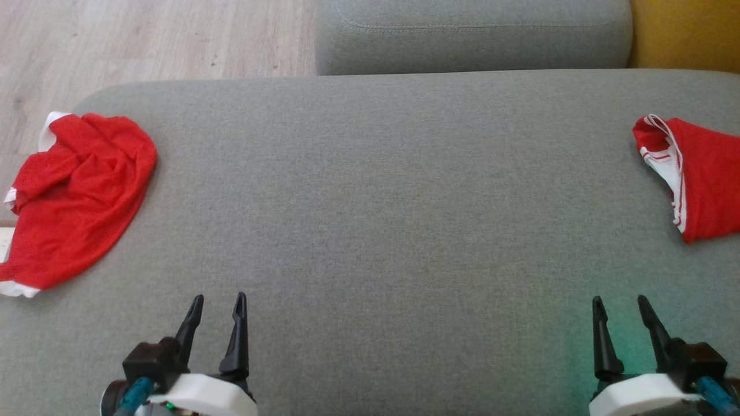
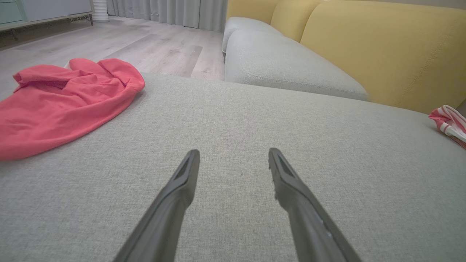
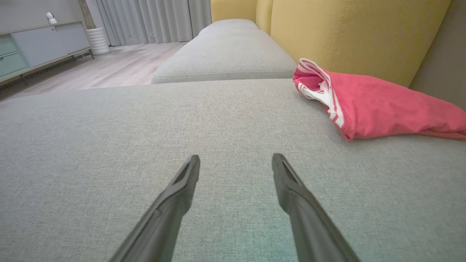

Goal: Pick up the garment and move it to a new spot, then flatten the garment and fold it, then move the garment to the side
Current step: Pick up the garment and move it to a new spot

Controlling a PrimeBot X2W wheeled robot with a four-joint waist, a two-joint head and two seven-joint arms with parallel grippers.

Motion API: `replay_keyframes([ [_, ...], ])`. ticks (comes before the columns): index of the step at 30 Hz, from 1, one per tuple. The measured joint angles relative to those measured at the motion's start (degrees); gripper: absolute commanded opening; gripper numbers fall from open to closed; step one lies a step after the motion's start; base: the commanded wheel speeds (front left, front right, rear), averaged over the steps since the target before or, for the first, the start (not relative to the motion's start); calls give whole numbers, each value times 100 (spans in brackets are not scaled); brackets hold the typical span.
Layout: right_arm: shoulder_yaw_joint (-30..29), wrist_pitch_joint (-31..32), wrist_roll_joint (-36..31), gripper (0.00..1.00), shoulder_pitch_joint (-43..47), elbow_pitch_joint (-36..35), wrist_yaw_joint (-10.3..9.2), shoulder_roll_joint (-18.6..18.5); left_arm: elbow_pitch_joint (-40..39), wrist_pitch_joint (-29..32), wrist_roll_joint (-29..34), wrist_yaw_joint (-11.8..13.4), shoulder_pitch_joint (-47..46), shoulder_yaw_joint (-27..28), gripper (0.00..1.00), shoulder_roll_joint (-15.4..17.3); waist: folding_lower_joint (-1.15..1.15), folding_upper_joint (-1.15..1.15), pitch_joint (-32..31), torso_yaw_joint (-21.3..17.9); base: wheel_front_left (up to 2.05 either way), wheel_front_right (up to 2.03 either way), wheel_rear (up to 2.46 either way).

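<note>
On the grey seat cushion [image 1: 381,190], two red garments, well apart. At the left edge, a crumpled red mesh jersey [image 1: 75,196], bunched in loose folds, white trim showing at its far and near ends, reaching the cushion's rim there. At the right edge, a folded red garment [image 1: 705,179], white stripes along its open end, running out of the head view to the right; in the right wrist view, lying just before the yellow backrest [image 3: 349,32]. Two hands, both along the near edge and both apart from the cloth. Toward the near-left corner, the left hand [image 1: 220,296], fingers spread, gripping nothing, pointing across the cushion; whether touching the fabric below, impossible to tell. Toward the near-right corner, the right hand [image 1: 619,299], likewise spread and holding nothing, a faint green glow on the fabric beside it. Beyond the far edge, one second grey cushion [image 1: 474,34], and to its left pale wood floor [image 1: 144,34]. Farther back in the right wrist view, grey curtains [image 3: 145,20] and one low cabinet [image 3: 40,43] against the wall.
</note>
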Motion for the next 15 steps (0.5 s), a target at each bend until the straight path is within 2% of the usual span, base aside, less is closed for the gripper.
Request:
replay_keyframes([
  [6, 94, 0, 59, 100, -7, -112, 0, -1, -7, 1, -3, 3, -23, -92, 100, -1, 0, 0, -10, 148, 0, 0, 0],
  [11, 365, 0, 235, 100, 15, -212, 0, -2, 24, 1, -45, 3, -43, -269, 100, -1, 0, 0, -73, 706, 0, 0, 0],
  [12, 521, 0, 312, 100, 20, -212, 0, -2, 34, 1, -45, 9, -37, -264, 100, 2, 0, 0, -102, 967, 0, 0, 0],
  [15, 824, 0, 410, 100, 19, -187, 0, -4, 35, 1, -48, 60, 29, -219, 100, 3, 0, 0, -150, 1391, 0, 0, 0],
])
